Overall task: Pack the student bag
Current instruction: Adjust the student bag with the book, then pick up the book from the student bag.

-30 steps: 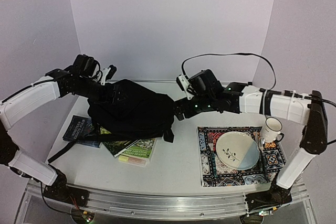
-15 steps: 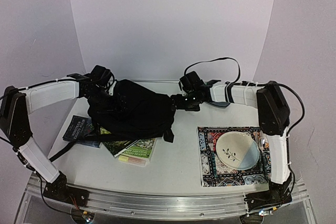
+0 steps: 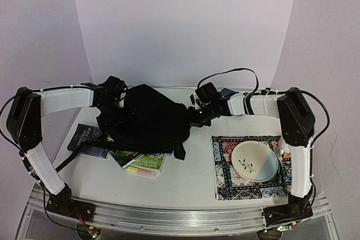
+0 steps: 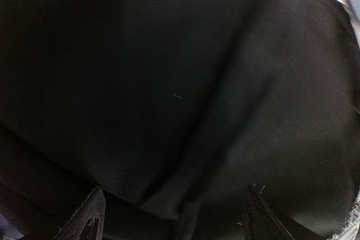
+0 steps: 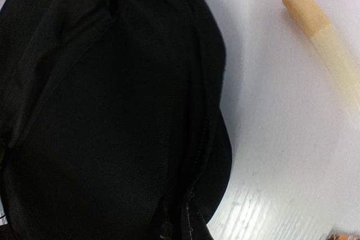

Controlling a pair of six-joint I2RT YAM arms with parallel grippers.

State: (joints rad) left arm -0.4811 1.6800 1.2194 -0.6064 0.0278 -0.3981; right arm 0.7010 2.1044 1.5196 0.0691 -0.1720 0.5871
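Observation:
The student bag [image 3: 147,121], a rounded black fabric backpack, lies on the left half of the table on top of some books. My left gripper [image 3: 116,98] is pushed into its upper left side. In the left wrist view black cloth [image 4: 169,82] fills the frame and the two fingertips [image 4: 90,217] stand wide apart at the bottom, so it is open. My right gripper [image 3: 197,115] sits at the bag's right end, shut. In the right wrist view the bag's seamed edge [image 5: 194,139] gathers into a fold at the bottom middle, where the jaws are. The fingers themselves are hidden.
A dark book [image 3: 84,137] and a green book [image 3: 143,160] stick out from under the bag. A strap [image 3: 64,161] trails to the front left. A patterned mat [image 3: 225,184] with a plate [image 3: 254,160] lies on the right. A highlighter pen lies near the bag.
Both arms have stayed at the bag. The right gripper went from open to shut at the bag's right end. The left gripper sank into the bag's left side, still open.

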